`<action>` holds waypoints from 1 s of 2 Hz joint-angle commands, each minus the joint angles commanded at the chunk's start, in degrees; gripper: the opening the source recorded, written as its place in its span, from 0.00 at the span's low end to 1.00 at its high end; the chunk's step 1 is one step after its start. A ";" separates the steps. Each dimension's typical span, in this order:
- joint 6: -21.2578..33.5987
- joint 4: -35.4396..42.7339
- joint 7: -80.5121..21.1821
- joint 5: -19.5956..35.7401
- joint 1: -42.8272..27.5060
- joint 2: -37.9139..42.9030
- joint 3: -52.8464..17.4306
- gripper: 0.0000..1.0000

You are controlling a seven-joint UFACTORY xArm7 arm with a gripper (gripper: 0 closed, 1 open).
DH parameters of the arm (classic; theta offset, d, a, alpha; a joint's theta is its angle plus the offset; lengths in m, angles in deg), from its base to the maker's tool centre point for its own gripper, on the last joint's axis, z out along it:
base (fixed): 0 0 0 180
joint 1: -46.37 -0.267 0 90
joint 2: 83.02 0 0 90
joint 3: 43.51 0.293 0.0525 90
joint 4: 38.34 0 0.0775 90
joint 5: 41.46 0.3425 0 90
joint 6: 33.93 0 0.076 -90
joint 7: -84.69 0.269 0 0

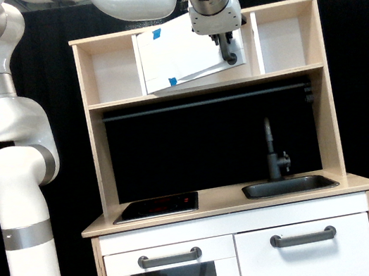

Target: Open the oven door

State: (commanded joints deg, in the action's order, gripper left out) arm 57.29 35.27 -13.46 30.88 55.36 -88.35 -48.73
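**Upper oven door swung partly open at the handle**

The oven door [181, 56], a white panel with blue tape pieces, sits in the top shelf's middle bay, its right edge swung outward. The gripper [228, 50] hangs at the door's 3 o'clock, on the grey vertical handle [229, 51]; whether its jaws pinch the bar cannot be told. At 6 o'clock lie the hob [156, 206] and sink [289, 186]

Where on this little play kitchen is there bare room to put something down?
The countertop strip between the hob and the sink is free, as are both outer shelf cubbies. The middle cubby is crowded: the oven door hangs ajar there with the tool at its handle.
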 joint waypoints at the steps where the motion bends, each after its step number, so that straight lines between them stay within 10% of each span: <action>1: 0.04 -0.41 -0.30 -0.07 -0.16 -0.14 -0.30 1.00; 2: 0.56 -0.11 -1.08 -0.22 -0.15 0.75 -1.03 1.00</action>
State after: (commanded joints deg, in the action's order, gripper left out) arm 57.85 35.16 -14.54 30.66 55.21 -87.60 -49.76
